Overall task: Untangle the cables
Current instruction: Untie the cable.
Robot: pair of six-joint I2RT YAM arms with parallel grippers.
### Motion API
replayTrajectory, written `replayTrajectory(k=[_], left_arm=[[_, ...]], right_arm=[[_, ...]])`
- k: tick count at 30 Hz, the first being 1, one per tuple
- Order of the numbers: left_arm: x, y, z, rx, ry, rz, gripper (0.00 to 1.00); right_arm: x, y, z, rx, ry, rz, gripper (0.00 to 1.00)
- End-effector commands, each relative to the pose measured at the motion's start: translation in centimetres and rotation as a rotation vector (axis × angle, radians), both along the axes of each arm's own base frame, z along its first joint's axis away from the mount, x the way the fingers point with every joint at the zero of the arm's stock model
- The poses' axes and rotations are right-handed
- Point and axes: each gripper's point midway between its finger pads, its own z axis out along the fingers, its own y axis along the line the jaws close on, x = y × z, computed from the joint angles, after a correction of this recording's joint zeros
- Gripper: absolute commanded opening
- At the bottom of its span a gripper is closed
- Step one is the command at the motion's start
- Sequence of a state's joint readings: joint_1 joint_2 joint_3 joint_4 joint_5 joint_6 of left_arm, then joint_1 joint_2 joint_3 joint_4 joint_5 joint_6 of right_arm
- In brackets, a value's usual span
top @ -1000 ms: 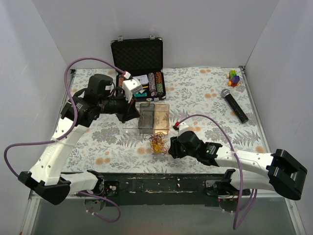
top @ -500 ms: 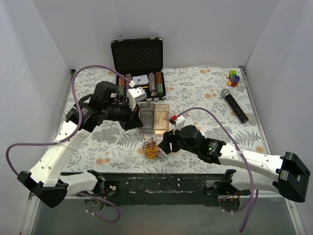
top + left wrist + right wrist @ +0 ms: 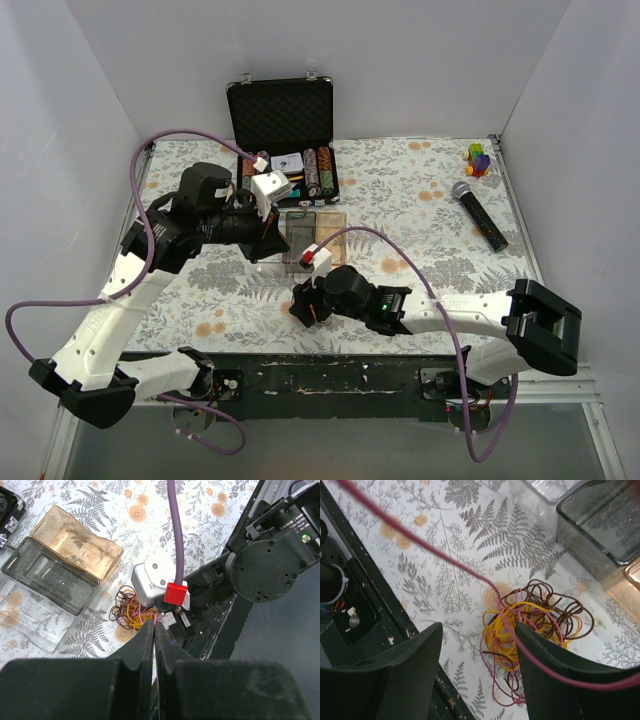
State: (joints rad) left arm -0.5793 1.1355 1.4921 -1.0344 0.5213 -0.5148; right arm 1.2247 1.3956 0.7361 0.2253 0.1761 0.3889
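The cables (image 3: 535,620) lie as a small clump of yellow, pink and dark brown loops on the flowered cloth near the table's front edge. In the left wrist view the cables (image 3: 131,614) sit just beyond my left gripper (image 3: 154,622). It is shut on one pink strand (image 3: 420,538), which runs taut from the clump up to its tips. My right gripper (image 3: 480,650) hangs open right above the clump, one finger on each side, touching nothing. From above, the right gripper (image 3: 305,300) hides most of the cables (image 3: 313,312), and the left gripper (image 3: 272,245) is behind them.
A clear box (image 3: 298,238) and an amber box (image 3: 330,225) stand just behind the clump. An open black case (image 3: 285,115) with poker chips is at the back, a microphone (image 3: 480,215) and toy blocks (image 3: 479,158) at the right. The dark front edge (image 3: 350,620) runs close by.
My right arm has swung left, over the clump, and its gripper has opened wider. The clump has slid a little left and nearer. The left gripper stays shut.
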Motion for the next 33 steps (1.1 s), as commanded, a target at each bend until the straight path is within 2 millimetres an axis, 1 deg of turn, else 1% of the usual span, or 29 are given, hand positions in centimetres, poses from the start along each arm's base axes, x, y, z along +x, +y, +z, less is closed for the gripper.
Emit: replayTrajectory(k=[1, 3, 5, 7, 8, 10, 15, 18, 20, 22, 23, 26, 29, 31, 32, 33], left_arm=[[-1.0, 0.3, 1.6, -0.035, -0.024, -0.003, 0.00], [-1.1, 0.2, 1.6, -0.043, -0.016, -0.007, 0.00], [-1.3, 0.2, 1.8, -0.046, -0.014, -0.007, 0.00], [-1.4, 0.4, 2.2, -0.045, -0.019, -0.005, 0.00], [-1.4, 0.5, 2.6, -0.046, -0.028, -0.002, 0.00], [-1.3, 0.7, 3.4, -0.045, -0.049, 0.005, 0.00], [-0.7, 1.6, 6.8, -0.056, -0.157, 0.049, 0.00], [0.3, 2.4, 9.8, -0.071, -0.268, 0.102, 0.00], [1.1, 3.1, 12.0, -0.087, -0.352, 0.151, 0.00], [1.9, 4.1, 14.8, -0.116, -0.451, 0.225, 0.00], [2.8, 4.7, 16.5, -0.141, -0.519, 0.281, 0.00], [3.7, 7.2, 21.2, -0.213, -0.703, 0.429, 0.00], [4.2, 10.1, 25.0, -0.262, -0.861, 0.585, 0.00], [4.3, 12.5, 27.5, -0.292, -0.956, 0.709, 0.00], [4.1, 13.5, 28.9, -0.320, -1.007, 0.759, 0.00], [4.0, 14.2, 29.9, -0.327, -1.051, 0.794, 0.00]], right_arm=[[2.8, 2.2, 3.9, 0.119, -0.111, -0.090, 0.67], [3.3, 2.5, 3.4, 0.112, -0.121, -0.110, 0.65], [3.6, 3.0, 2.3, 0.086, -0.111, -0.115, 0.61], [3.4, 3.2, 0.6, 0.041, -0.087, -0.112, 0.54], [3.3, 3.1, -0.6, 0.013, -0.073, -0.114, 0.51], [2.8, 2.7, -2.3, -0.022, -0.051, -0.109, 0.48], [1.5, 0.4, -4.9, -0.075, -0.013, -0.127, 0.47], [0.8, -0.9, -5.9, -0.092, 0.007, -0.133, 0.46], [0.4, -1.4, -6.2, -0.098, 0.016, -0.133, 0.46], [0.2, -1.7, -6.7, -0.112, 0.023, -0.137, 0.46], [0.1, -1.9, -6.8, -0.117, 0.024, -0.139, 0.46], [0.0, -2.5, -7.4, -0.130, 0.034, -0.151, 0.46], [-0.4, -3.0, -7.9, -0.139, 0.044, -0.154, 0.46], [-0.6, -3.5, -8.4, -0.149, 0.052, -0.159, 0.47], [-0.6, -3.7, -8.6, -0.151, 0.057, -0.163, 0.47], [-0.7, -3.9, -8.7, -0.152, 0.060, -0.166, 0.47]])
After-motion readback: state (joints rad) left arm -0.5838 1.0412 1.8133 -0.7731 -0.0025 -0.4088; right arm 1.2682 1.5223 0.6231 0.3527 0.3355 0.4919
